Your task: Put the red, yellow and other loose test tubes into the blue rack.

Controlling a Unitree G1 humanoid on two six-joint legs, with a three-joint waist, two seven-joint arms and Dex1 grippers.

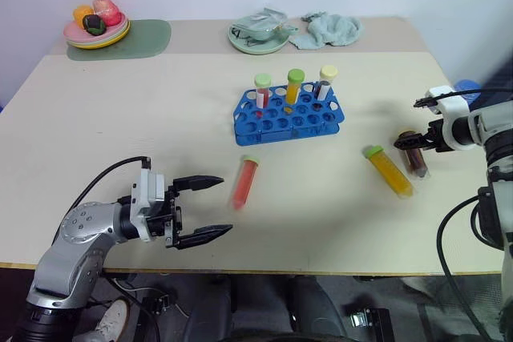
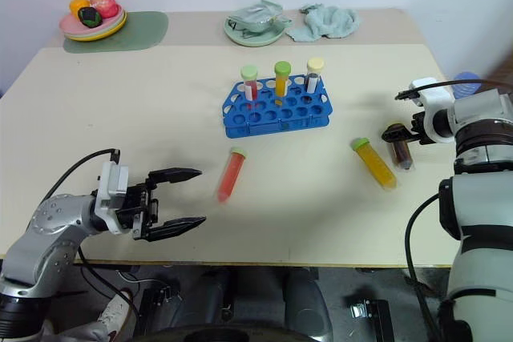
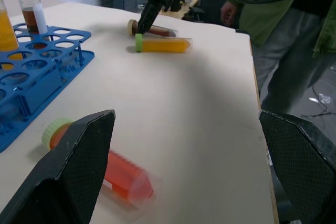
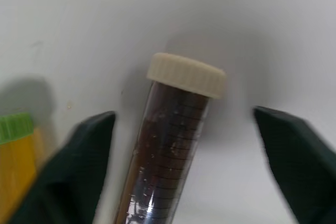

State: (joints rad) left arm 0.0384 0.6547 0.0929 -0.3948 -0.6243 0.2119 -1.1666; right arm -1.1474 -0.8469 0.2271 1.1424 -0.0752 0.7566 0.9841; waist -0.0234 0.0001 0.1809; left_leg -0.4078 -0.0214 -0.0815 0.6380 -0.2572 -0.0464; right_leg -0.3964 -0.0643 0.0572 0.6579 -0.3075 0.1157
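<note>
We see the brown tube (image 4: pixel 168 150) flat on the tabletop (image 1: pixel 120 118), cap pointing toward the far edge, the right gripper (image 1: pixel 412 143) straddling it, seemingly untouched; the left gripper (image 1: pixel 204 210) gapes wide, empty.
</note>
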